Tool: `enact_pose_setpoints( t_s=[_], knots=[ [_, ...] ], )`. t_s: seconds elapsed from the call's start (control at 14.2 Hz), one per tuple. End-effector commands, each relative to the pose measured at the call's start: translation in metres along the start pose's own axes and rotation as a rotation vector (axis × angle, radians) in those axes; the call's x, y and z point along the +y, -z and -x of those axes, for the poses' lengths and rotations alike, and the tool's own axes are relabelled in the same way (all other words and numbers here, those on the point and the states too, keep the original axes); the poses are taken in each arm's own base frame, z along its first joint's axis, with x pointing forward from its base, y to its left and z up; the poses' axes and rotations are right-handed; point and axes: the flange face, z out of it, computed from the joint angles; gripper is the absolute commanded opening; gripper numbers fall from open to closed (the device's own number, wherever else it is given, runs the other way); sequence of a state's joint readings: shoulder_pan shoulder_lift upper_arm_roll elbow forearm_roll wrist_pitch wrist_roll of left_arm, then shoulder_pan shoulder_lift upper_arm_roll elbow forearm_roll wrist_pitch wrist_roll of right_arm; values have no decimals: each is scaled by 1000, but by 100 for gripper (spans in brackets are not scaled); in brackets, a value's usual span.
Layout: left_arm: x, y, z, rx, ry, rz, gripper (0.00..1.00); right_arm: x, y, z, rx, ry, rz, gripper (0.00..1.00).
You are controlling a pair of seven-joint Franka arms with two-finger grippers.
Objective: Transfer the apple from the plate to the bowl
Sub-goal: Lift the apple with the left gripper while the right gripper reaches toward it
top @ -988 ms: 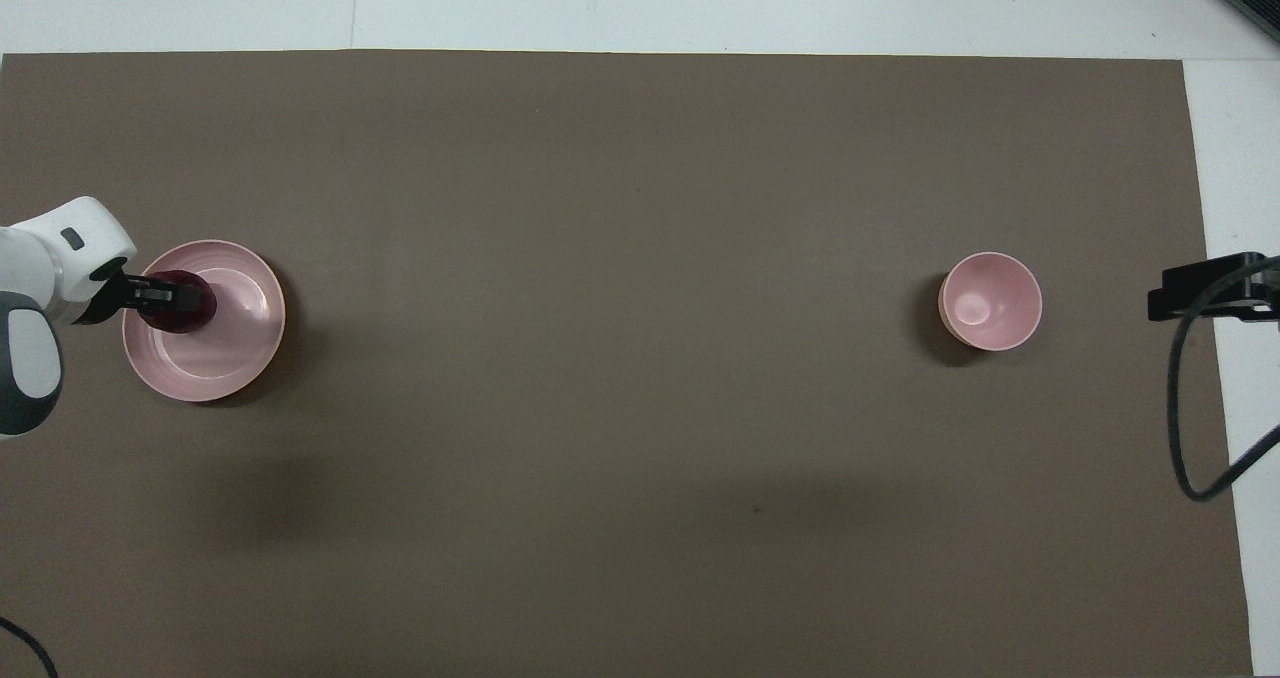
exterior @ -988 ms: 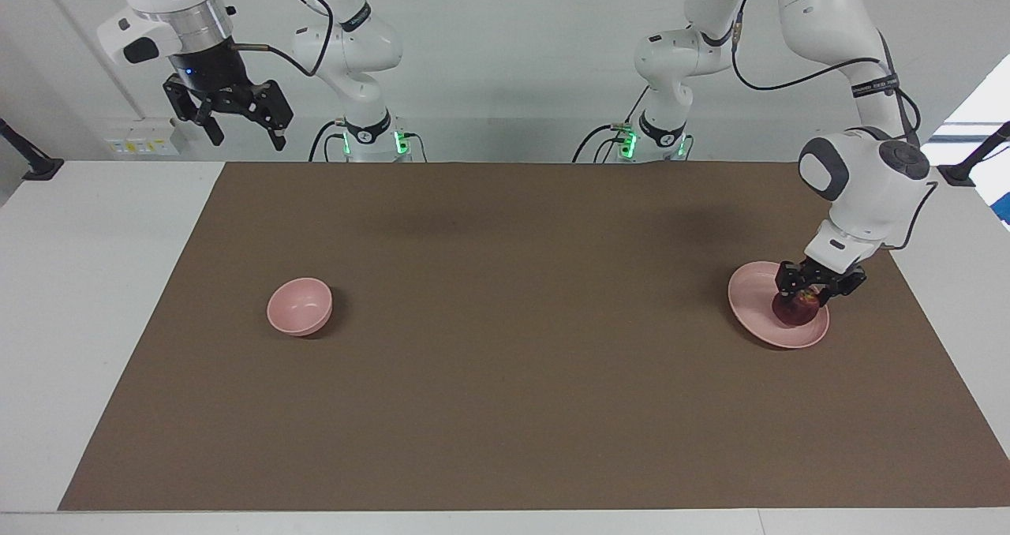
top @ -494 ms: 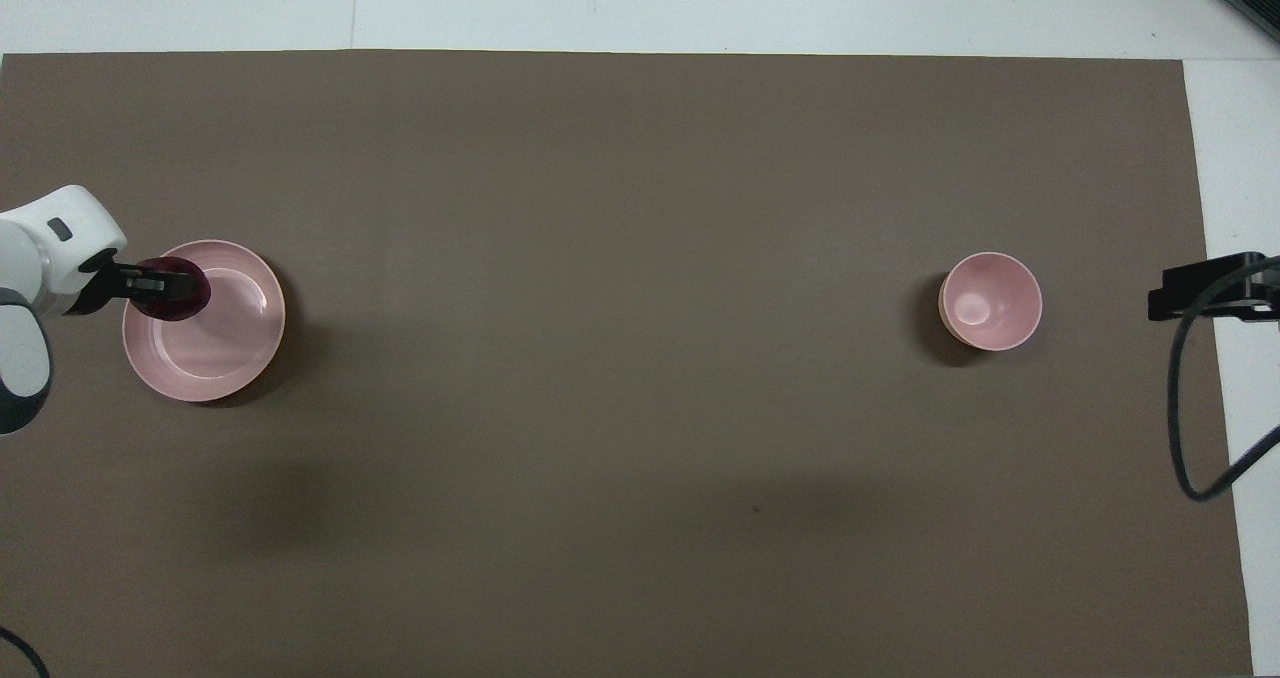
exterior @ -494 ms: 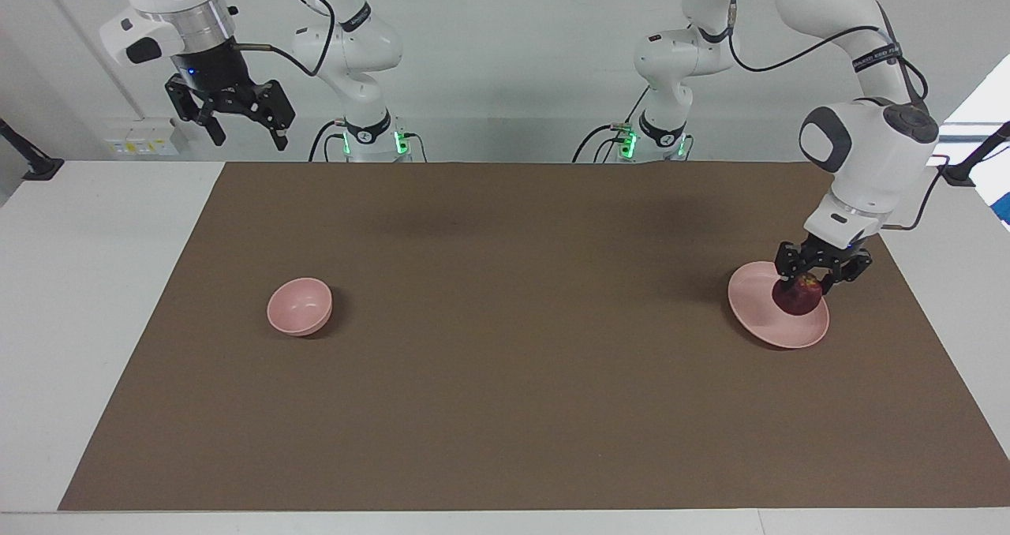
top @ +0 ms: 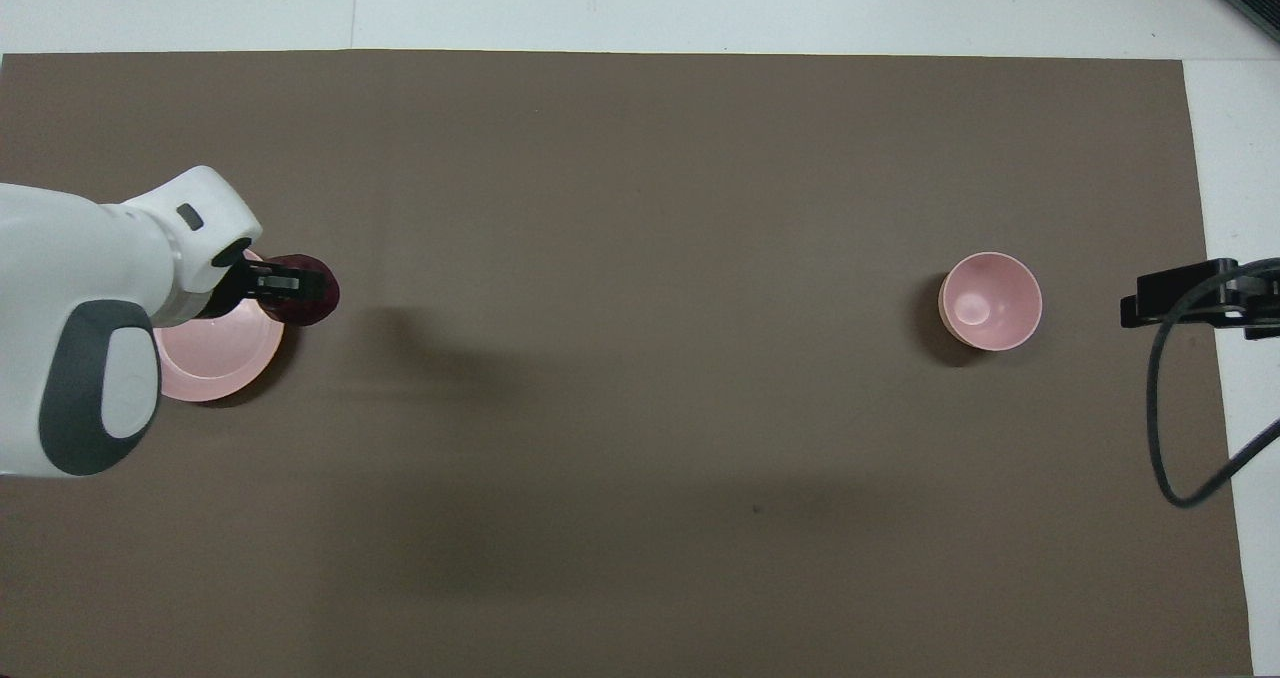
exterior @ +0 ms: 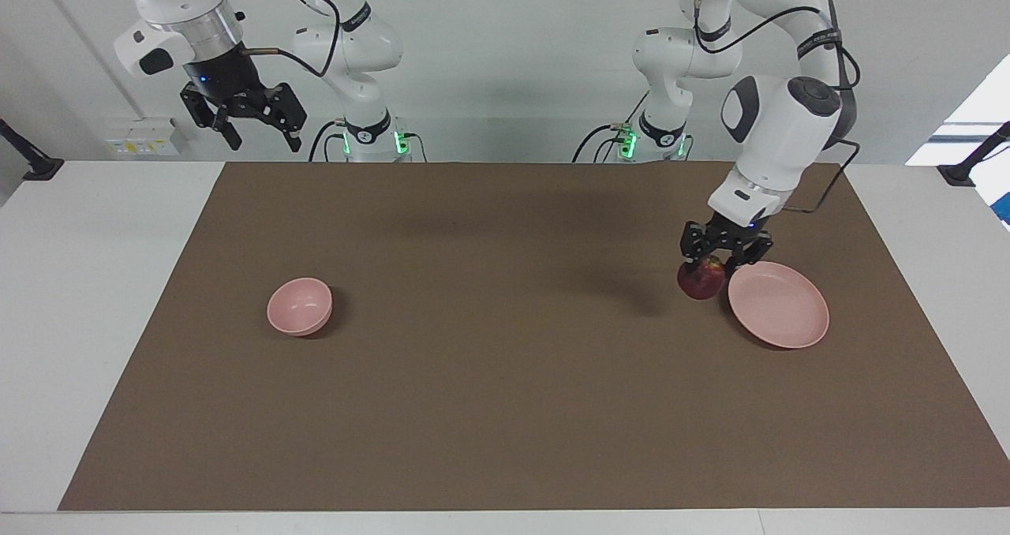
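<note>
Apple [exterior: 701, 280] hangs in my left gripper [exterior: 716, 267], fingers clamped on it, in the air just beside the plate [exterior: 781, 310], over the brown mat [exterior: 505, 409]. My right gripper [exterior: 256, 129] waits raised, fingers spread apart. Bowl [exterior: 299, 306] sits toward my right arm's end.
</note>
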State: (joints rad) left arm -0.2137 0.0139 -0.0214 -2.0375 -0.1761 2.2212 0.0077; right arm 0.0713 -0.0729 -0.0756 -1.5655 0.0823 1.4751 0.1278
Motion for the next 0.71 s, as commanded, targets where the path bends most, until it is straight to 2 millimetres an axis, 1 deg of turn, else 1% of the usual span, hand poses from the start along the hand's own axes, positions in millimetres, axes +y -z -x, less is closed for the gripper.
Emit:
enact_pose_setpoints(
  t_s=[0.0, 0.14, 0.21, 0.28, 0.42, 0.56, 0.64],
  knots=[
    [41, 1, 9, -5, 29, 76, 0, -7, -19, 3, -3, -83, -67, 100],
    [81, 0, 12, 15, 61, 149, 0, -24, -33, 1, -9, -119, -100, 100],
    [105, 1, 15, 31, 86, 201, 0, -26, -42, -1, -17, -156, -126, 100],
    [124, 2, 18, 40, 98, 234, 0, -29, -52, -5, -29, -180, -153, 100],
    [158, 3, 25, 57, 114, 302, 0, -33, -70, -11, -33, -245, -206, 100],
    [187, 7, 30, 82, 149, 394, 0, -39, -83, -19, -65, -355, -270, 100],
    [206, 7, 36, 91, 151, 431, 0, -42, -89, -25, -81, -413, -304, 100]
  ],
)
